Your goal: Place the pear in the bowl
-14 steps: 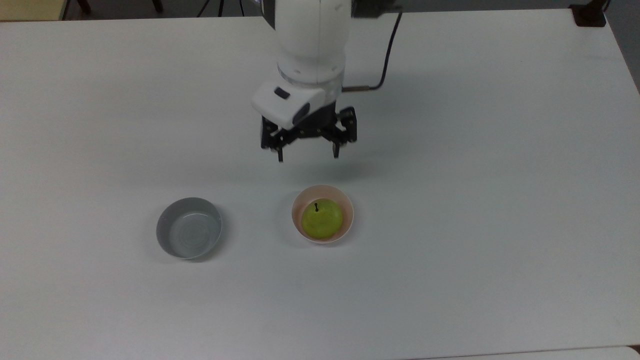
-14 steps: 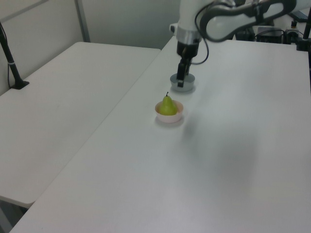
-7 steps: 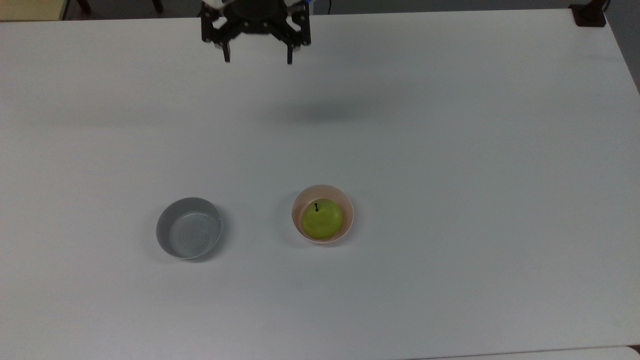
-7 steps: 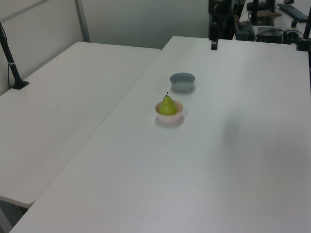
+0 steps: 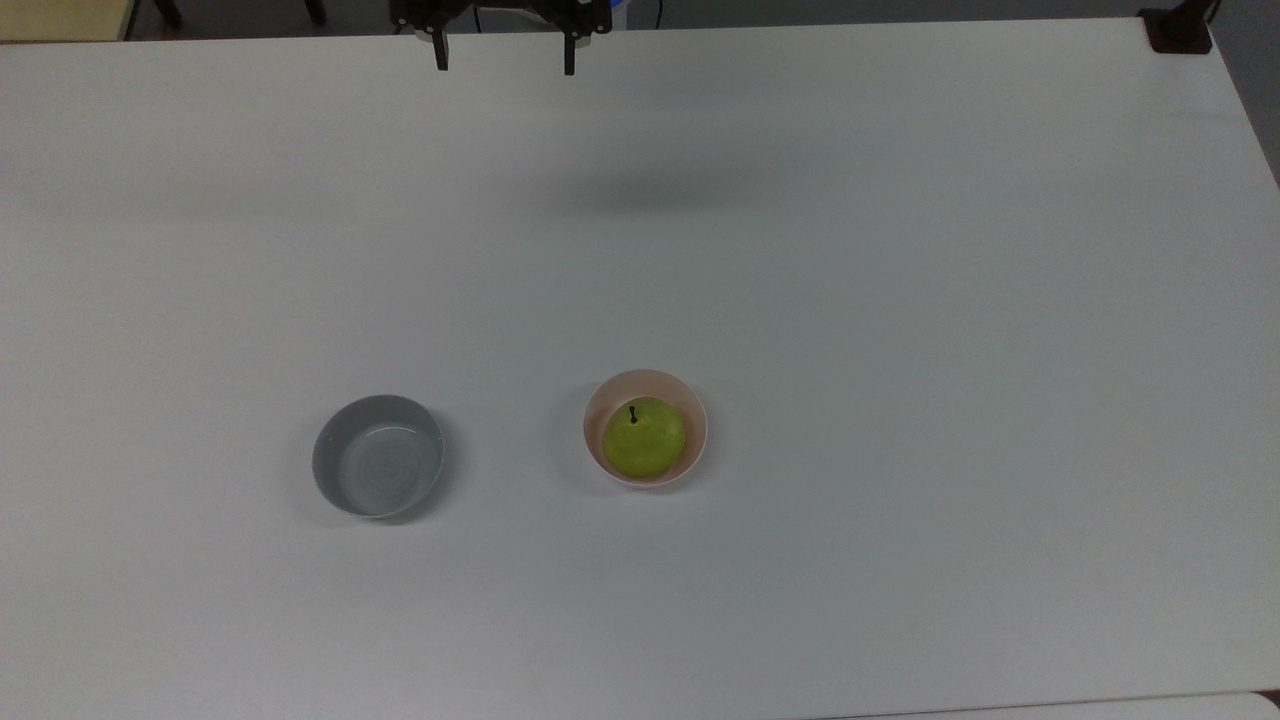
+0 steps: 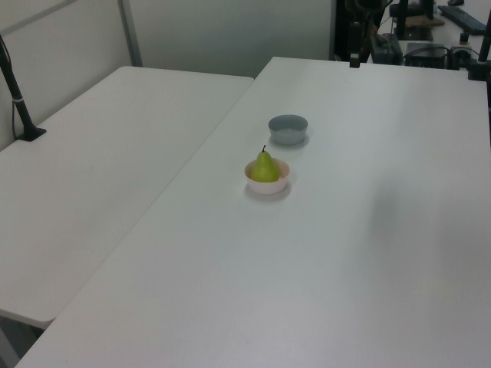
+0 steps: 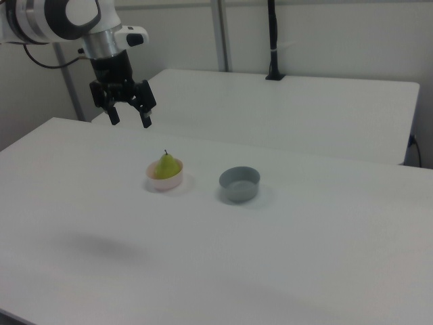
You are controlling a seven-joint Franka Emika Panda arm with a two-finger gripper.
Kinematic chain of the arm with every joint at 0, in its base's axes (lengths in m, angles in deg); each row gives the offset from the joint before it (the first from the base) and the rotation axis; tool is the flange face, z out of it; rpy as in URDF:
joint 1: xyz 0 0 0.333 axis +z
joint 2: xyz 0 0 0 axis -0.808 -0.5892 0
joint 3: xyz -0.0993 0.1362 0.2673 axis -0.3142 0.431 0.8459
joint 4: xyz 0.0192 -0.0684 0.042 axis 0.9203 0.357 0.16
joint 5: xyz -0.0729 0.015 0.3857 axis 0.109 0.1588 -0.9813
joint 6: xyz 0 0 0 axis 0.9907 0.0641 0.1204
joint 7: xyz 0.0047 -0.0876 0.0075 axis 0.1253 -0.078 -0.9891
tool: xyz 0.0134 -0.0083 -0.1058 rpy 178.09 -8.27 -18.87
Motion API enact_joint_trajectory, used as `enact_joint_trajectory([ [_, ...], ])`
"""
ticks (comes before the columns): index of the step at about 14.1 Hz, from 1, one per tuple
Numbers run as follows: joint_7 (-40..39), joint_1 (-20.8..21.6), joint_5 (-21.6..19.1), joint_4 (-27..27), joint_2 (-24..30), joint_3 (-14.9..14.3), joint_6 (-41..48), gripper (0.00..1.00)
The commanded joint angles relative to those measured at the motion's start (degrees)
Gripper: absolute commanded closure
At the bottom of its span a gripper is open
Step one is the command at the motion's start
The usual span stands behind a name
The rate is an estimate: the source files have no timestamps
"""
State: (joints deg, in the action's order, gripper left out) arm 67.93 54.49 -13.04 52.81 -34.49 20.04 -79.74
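The yellow-green pear (image 5: 644,437) (image 6: 265,168) (image 7: 168,164) stands upright inside the pale pink bowl (image 5: 602,401) (image 6: 268,186) (image 7: 162,183), stem up. My gripper (image 5: 503,62) (image 7: 130,120) hangs open and empty high above the table, far from the bowl at the top view's upper edge. In the right view it is up and to the left of the pear. In the left view a black fingertip (image 6: 354,61) shows near the table's far edge.
A grey bowl (image 5: 378,469) (image 6: 288,129) (image 7: 239,184) sits empty beside the pink one, to the top view's left. The white table (image 5: 900,300) is bare around both bowls. A second white table (image 6: 100,153) adjoins it, with a black post (image 7: 272,40).
The arm has pulled up and away from just above the bowl toward the table's far edge, fingers staying open. Pear and bowls have not moved.
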Motion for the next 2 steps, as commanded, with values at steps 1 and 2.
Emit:
enact_joint_trajectory([
  [1, -1.04, 0.11, -0.56, 1.33, 0.94, -0.38, -0.31, 0.00],
  [2, -1.04, 0.11, -0.57, 1.33, 0.94, -0.38, -0.31, 0.00],
])
